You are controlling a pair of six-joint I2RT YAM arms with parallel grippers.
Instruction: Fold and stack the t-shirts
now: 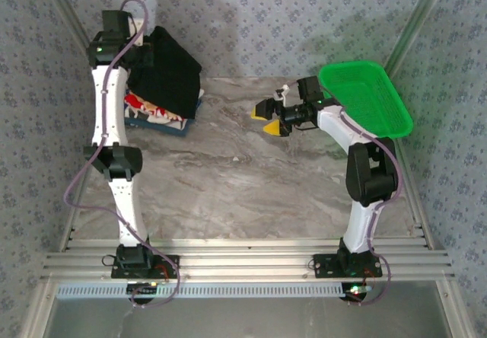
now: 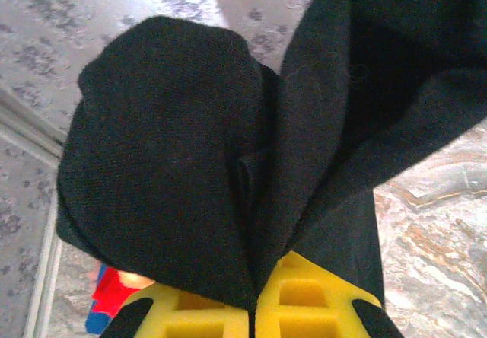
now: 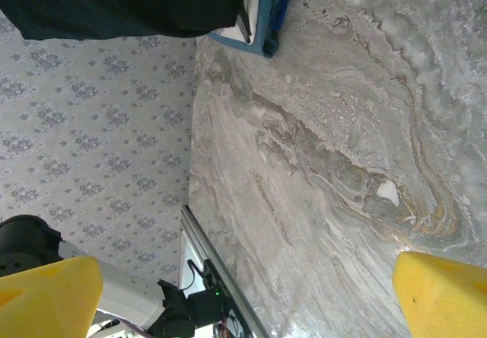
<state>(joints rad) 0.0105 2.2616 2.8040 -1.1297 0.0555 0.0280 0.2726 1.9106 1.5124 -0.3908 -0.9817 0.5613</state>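
Observation:
The large black t-shirt (image 1: 169, 71) hangs over the far left of the table, bunched and lifted at its top edge. My left gripper (image 2: 261, 296) is shut on a fold of this black t-shirt (image 2: 190, 140); its yellow fingers (image 2: 319, 292) pinch the cloth between them. Under the black t-shirt lies the red-and-white t-shirt (image 1: 146, 109), with a dark blue t-shirt (image 1: 185, 124) beneath it. My right gripper (image 1: 268, 118) hovers open over the table's middle, right of the pile, with nothing between its yellow fingertips (image 3: 437, 296). The right wrist view catches the black t-shirt (image 3: 129, 3) and the blue t-shirt's edge (image 3: 268, 22).
A green mesh basket (image 1: 367, 97) stands tilted at the far right corner, behind the right arm. The marble table (image 1: 243, 186) is bounded by patterned walls at the back and sides and by metal rails (image 1: 243, 262) at the near edge.

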